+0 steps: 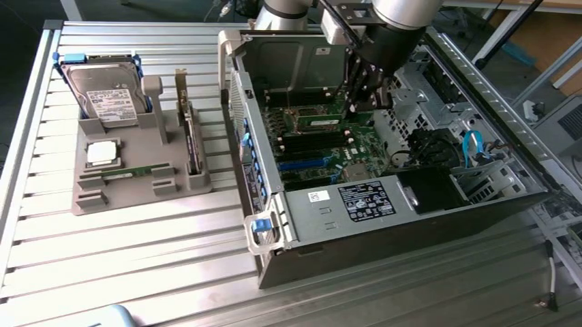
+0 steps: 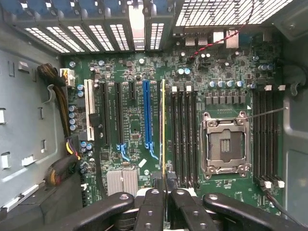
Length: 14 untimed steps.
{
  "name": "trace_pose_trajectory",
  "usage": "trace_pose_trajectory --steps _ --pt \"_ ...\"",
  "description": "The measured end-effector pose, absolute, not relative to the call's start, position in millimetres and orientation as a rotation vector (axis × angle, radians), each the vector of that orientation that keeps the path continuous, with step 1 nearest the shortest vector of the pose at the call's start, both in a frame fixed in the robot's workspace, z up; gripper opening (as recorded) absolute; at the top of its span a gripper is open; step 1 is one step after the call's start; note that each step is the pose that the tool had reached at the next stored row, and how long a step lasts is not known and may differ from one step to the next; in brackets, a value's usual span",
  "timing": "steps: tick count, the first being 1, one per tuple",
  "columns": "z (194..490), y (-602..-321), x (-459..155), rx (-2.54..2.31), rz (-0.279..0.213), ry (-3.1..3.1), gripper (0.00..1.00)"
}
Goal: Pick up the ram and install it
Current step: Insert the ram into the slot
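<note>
My gripper [image 2: 166, 195] is inside the open computer case [image 1: 300, 242], over the green motherboard [image 2: 130, 72]. It is shut on the ram [image 2: 162, 125], seen edge-on as a thin yellow-green strip running away from the fingertips. The stick hangs above the board, between the blue expansion slot [image 2: 147, 115] and a bank of black memory slots [image 2: 184, 130] with white latches. I cannot tell whether it touches the board. In the exterior view the gripper [image 1: 366, 102] reaches down beside the case's rear wall, and the held stick shows as a green strip to the left of the fingers.
An open processor socket [image 2: 226, 144] lies beside the memory slots, with more black slots [image 2: 265, 134] beyond it. Cable bundles [image 2: 60, 103] run along the case side. On the exterior view's left a grey tray [image 1: 136, 197] holds a hard drive [image 1: 109, 95], a square chip [image 1: 103, 153], a green stick [image 1: 135, 171] and an upright card [image 1: 191, 136].
</note>
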<state>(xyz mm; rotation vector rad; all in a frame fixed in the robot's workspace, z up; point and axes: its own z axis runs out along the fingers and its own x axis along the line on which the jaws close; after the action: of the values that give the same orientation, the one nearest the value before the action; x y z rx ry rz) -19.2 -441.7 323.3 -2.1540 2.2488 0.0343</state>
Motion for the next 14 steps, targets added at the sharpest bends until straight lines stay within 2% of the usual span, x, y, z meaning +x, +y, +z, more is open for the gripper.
trace_pose_trajectory --steps 14 --pt "301.4 -441.9 -19.2 -2.152 0.030 2.247 0.12"
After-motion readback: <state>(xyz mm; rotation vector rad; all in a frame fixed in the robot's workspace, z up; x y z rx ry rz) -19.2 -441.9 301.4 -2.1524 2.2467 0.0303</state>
